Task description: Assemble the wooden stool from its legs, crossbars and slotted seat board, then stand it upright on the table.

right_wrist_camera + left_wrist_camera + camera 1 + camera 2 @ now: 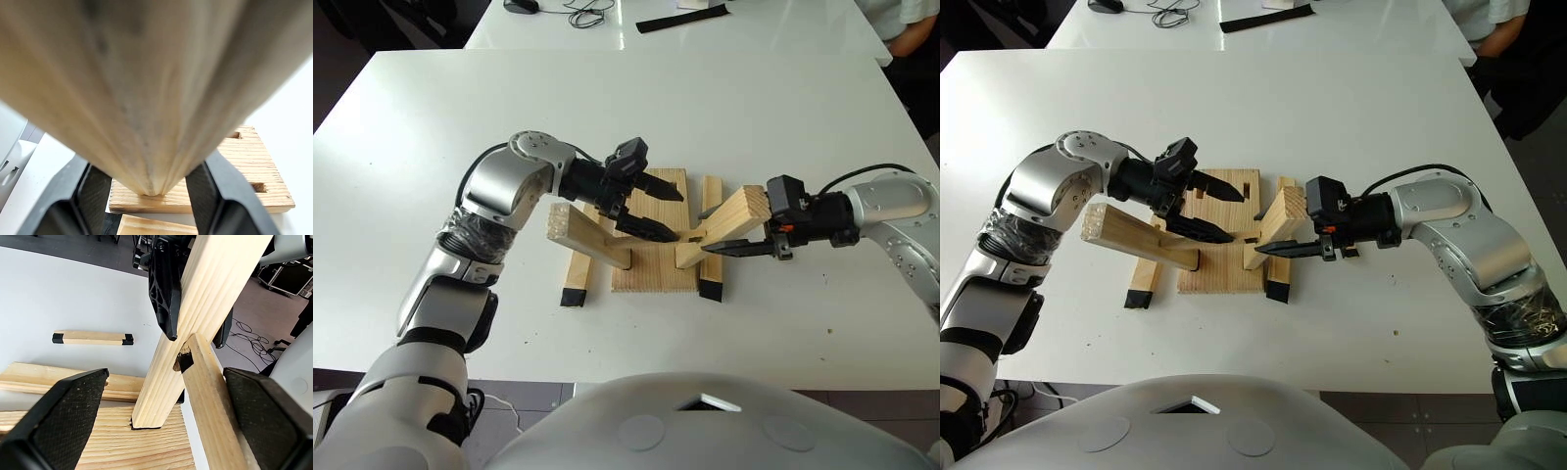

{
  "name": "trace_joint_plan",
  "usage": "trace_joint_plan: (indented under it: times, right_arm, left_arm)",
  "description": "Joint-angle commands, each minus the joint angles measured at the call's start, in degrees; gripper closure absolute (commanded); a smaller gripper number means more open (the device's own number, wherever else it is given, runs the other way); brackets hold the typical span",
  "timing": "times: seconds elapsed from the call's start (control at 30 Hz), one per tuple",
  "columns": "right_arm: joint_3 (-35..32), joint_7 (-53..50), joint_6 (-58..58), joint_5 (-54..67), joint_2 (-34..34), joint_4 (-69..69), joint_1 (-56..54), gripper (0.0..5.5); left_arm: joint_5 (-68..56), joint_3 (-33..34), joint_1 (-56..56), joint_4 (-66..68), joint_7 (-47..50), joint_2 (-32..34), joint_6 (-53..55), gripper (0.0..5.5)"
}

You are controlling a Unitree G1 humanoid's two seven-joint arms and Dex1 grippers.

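Step in hand: fitting crossbar into leg (734,215), seat board (651,274) flat mid-surface (607,108). Right end effector (707,231) pinches leg at board's 3 o'clock edge. Left end effector (677,215) spread astride crossbar (205,396). Next, probably: press joint home.

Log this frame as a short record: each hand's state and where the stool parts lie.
right hand: shut on held leg, which is tilted, lower end on seat board
left hand: open, pads either side of a crossbar meeting the held leg
seat board: flat on table
second leg: tilted, one end on seat board
left bar, right bar: black-tipped, flat beside the board
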Motion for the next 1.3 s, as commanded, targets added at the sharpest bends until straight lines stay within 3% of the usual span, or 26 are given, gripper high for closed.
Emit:
trace_joint_plan:
  times: [0.03, 0.57, 1.07, 1.2, 1.3]
  right_arm:
    - [5.00, 1.26, 3.41, -7.06, -1.75, 1.01, 2.58, 3.47]
    - [5.20, 1.72, 3.19, -7.11, -1.64, 1.07, 1.82, 3.47]
    - [4.36, 1.10, 3.15, -6.88, -1.85, 0.64, 2.75, 3.47]
    - [4.30, 1.14, 3.26, -6.80, -1.79, 0.57, 2.69, 3.47]
    - [4.45, 1.18, 3.29, -6.86, -1.75, 0.52, 2.69, 3.47]
  left_arm:
    - [8.59, -6.89, 5.42, 3.91, 6.22, -0.15, 1.69, 1.16]
    - [8.86, -6.07, 6.96, 5.58, 10.45, -1.50, 2.62, 1.16]
    - [-18.03, 19.07, -3.86, -10.95, 12.76, -2.01, 20.45, 1.16]
    - [-20.87, 20.71, -5.02, -12.55, 14.05, -2.17, 21.90, 1.16]
    - [-16.51, 15.50, -0.81, -13.39, 12.08, -0.09, 18.27, 1.16]
